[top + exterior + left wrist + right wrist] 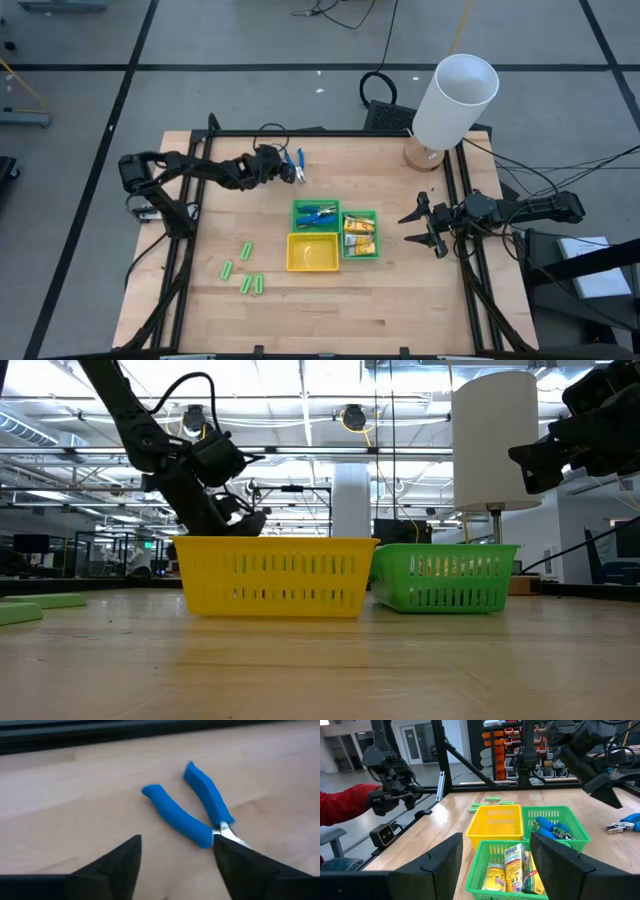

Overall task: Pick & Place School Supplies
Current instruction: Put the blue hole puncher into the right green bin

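Left wrist view shows the left gripper point(175, 865) spread wide above a blue-handled pliers tool point(192, 810) lying on the desk point(75, 810) near its far edge, grasping nothing. Right gripper point(428, 226) hangs released beside the green tray point(360, 250).

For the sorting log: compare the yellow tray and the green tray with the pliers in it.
The yellow tray looks empty, while the green tray holds blue-handled pliers. The yellow tray lies near the table's middle, the green tray directly behind it, nearer the left gripper. Both are slotted rectangular baskets, side by side.
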Action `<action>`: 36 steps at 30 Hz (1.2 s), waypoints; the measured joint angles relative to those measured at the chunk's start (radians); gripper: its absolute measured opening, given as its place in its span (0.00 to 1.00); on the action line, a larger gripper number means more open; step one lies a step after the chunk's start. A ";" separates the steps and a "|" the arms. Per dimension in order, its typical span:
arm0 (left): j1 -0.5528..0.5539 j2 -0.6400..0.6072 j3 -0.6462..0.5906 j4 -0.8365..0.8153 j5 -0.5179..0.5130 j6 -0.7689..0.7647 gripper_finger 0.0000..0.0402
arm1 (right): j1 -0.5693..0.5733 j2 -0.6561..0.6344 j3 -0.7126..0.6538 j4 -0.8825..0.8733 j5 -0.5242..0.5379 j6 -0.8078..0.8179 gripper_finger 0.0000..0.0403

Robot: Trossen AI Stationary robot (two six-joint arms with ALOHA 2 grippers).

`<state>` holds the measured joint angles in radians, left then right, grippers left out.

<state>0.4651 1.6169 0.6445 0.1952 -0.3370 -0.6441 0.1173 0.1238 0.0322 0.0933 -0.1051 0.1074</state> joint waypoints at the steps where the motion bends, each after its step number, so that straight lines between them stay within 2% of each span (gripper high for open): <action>1: 0.009 0.000 0.000 0.002 0.000 -0.009 0.65 | 0.000 0.000 0.000 0.000 0.000 0.000 0.56; 5: 0.036 0.000 0.000 0.016 0.000 -0.021 0.75 | 0.000 0.000 0.000 0.000 0.000 0.000 0.56; 8: 0.042 0.000 0.000 0.058 -0.001 -0.020 0.78 | 0.000 0.000 0.000 0.000 0.000 0.000 0.56; 12: 0.034 0.000 0.000 0.140 0.037 -0.018 0.77 | 0.000 0.000 0.000 0.000 0.000 0.000 0.56; 16: 0.023 0.020 0.032 0.143 0.076 -0.005 0.73 | 0.000 0.000 0.000 0.000 0.000 0.000 0.56; 22: 0.018 0.186 0.166 0.127 0.145 0.055 0.69 | 0.000 0.000 0.000 0.000 0.000 0.000 0.56; 28: 0.021 0.289 0.317 -0.061 0.169 0.110 0.70 | 0.000 0.000 0.000 0.000 0.000 0.000 0.56; 33: 0.021 0.271 0.387 -0.274 0.163 0.213 0.67 | 0.000 0.000 0.000 0.000 0.000 0.000 0.56; 36: 0.021 0.235 0.417 -0.378 0.114 0.216 0.65 | 0.000 0.000 0.000 0.000 0.000 0.000 0.56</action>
<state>0.4866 1.8523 1.0614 -0.1831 -0.2233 -0.4282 0.1172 0.1237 0.0322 0.0937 -0.1051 0.1074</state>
